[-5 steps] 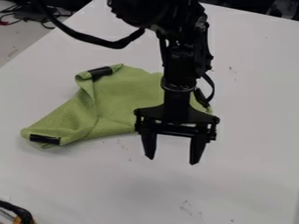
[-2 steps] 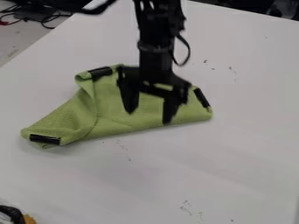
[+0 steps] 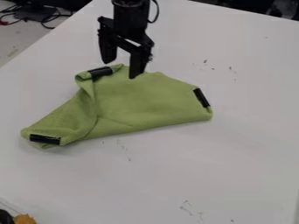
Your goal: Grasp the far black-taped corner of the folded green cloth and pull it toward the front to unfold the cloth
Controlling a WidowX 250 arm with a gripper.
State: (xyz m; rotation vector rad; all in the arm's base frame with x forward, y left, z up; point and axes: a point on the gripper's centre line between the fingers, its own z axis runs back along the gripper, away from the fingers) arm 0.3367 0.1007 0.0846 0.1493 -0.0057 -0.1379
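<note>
Camera view: the arm drops in from the top edge, which cuts off everything above its lower part, and the black gripper hangs over the far edge of a green cloth. Its two tapered fingers stand wide apart, pointing down; whether either tip touches the fabric or hovers just above it, I cannot tell. One finger hides a small piece of the cloth's far edge.

The cloth lies left of centre on the white table, soft and matte, with a finely textured surface. Its left part is folded over, a long crease running down to the near left corner, so some of the underlying layer is hidden and the full outline is hard to make out. Short, dark, slightly glossy strips sit at three corners — far left, near left and right.

Small dark marks dot the smooth tabletop. An orange thing and a black one beside it are cut off at the lower left corner — too little shows to name them. Thin cables tangle beyond the table at upper left.
</note>
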